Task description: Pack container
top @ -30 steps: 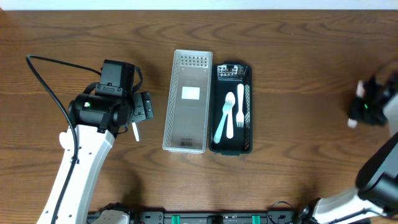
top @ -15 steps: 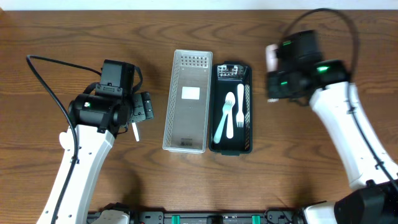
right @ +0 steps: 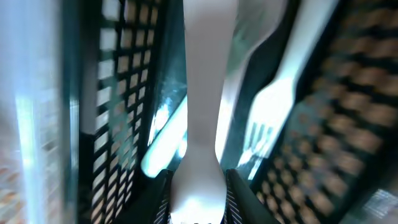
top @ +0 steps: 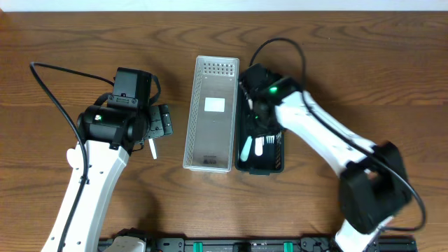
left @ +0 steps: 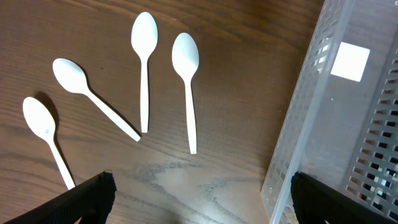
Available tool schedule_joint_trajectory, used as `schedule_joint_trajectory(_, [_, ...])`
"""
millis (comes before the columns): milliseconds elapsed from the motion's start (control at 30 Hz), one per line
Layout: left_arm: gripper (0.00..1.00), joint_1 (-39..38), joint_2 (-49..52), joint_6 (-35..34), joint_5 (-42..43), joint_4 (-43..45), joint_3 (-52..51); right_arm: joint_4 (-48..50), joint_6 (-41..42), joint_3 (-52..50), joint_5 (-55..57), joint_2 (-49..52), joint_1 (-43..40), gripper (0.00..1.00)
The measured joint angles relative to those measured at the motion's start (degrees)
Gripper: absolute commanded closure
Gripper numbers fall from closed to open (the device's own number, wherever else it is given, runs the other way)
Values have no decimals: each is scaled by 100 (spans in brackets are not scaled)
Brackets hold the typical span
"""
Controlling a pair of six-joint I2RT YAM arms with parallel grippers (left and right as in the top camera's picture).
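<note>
A black mesh container (top: 280, 165) holds white forks (top: 269, 141) and a pale spoon (top: 246, 148). My right gripper (top: 257, 105) hangs over its far end, shut on a white plastic utensil (right: 200, 93) that points down into the container (right: 118, 93), beside a fork (right: 273, 106). A clear plastic basket (top: 190, 140) stands left of the black one. My left gripper (top: 159, 126) is open and empty over several white spoons (left: 144, 62) lying on the wood; its fingers (left: 199, 199) are spread wide beside the basket (left: 298, 155).
The clear basket has a white label on its floor (top: 214, 105). One spoon tip (top: 152, 148) shows under the left wrist. A black cable (top: 56, 91) loops from the left arm.
My right arm has swung from the far right edge across to the black container, carrying the white utensil. The left arm has not moved.
</note>
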Motion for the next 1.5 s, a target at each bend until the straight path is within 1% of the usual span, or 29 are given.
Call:
schedule_joint_trajectory(67, [8, 0, 0, 0, 0, -22, 0, 13, 31, -2, -4, 138, 50, 81])
schedule_joint_trajectory(100, [8, 0, 0, 0, 0, -33, 0, 20, 48, -2, 0, 160, 76, 70])
schedule_joint_trajectory(200, [7, 0, 0, 2, 0, -37, 0, 39, 87, -2, 2, 160, 79, 67])
schedule_joint_trajectory(233, [7, 0, 0, 0, 0, -37, 0, 37, 90, -2, 13, 160, 74, 61])
schedule_joint_trajectory(267, [7, 0, 2, 0, 0, -37, 0, 37, 98, -2, 26, 160, 72, 52])
schedule_joint_trajectory(300, [7, 0, 2, 0, 0, -37, 0, 35, 96, -2, 70, 149, 59, 39])
schedule_joint_trajectory(367, [7, 0, 4, 0, 0, -37, 0, 26, 63, 0, 122, 96, 7, 30])
schedule_joint_trajectory(500, [7, 0, 4, 57, 0, -125, 0, -42, -136, 153, 291, -186, -326, 5])
schedule_joint_trajectory(533, [7, 0, 4, 94, 0, -160, 0, -46, -184, 225, 345, -302, -455, 2])
schedule_joint_trajectory(700, [7, 0, 11, 179, 31, -118, 0, -22, -302, 494, 538, -1062, -1340, 1])
schedule_joint_trajectory(767, [7, 0, 83, 197, 57, 4, 0, -83, -315, 573, 588, -1329, -1897, 1])
schedule_joint_trajectory(867, [7, 26, 317, 190, 101, 144, 2, -240, -330, 605, 645, -1401, -2433, 1])
schedule_joint_trajectory(1000, [7, 258, 1075, 149, 280, 437, 20, -468, -376, 597, 669, -1237, -3025, 1])
schedule_joint_trajectory(1100, [7, 546, 1727, 149, 507, 664, 20, -463, -455, 568, 671, -1060, -3193, 1])
schedule_joint_trajectory(1267, [7, 1137, 2675, 162, 1016, 955, 20, -470, -656, 455, 645, -776, -3187, 1])
schedule_joint_trajectory(1367, [7, 1388, 3073, 249, 1196, 1034, 20, -487, -713, 402, 647, -605, -3187, 1])
schedule_joint_trajectory(1500, [7, 1453, 3381, 376, 1300, 1086, 20, -487, -737, 376, 597, -485, -3185, 1])
